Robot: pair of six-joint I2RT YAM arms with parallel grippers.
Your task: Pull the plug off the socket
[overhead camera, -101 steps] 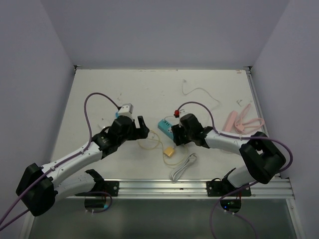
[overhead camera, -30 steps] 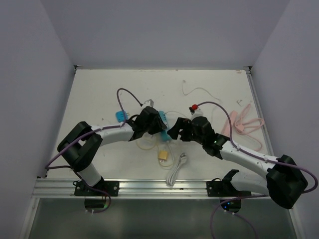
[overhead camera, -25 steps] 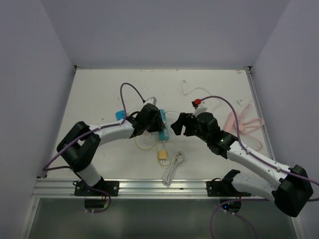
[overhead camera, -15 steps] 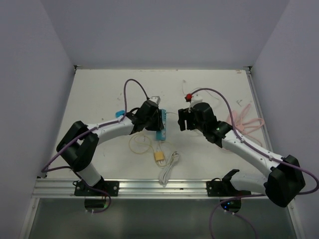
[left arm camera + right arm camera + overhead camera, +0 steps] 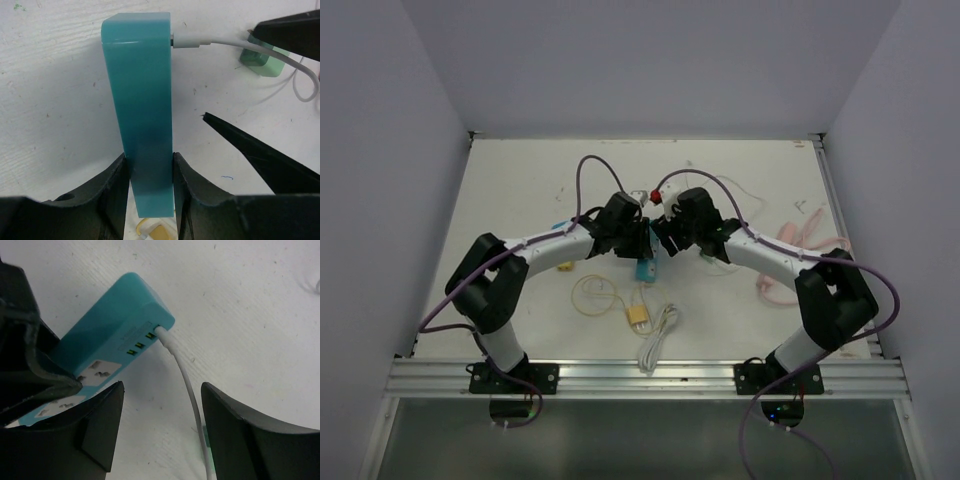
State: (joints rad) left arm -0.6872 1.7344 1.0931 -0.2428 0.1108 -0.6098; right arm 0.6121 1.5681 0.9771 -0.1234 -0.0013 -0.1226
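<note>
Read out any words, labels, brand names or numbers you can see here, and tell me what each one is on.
No text can be read.
Power strip: a faint line of print beside its USB ports, too small and blurred to read.
Nothing else in any view shows lettering or numbers.

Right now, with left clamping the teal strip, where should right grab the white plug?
Grip the white plug by its short stiff body, right at the socket face of the teal strip, not the limp cable. Bring the right gripper in astride it; pull probably square to that face.
</note>
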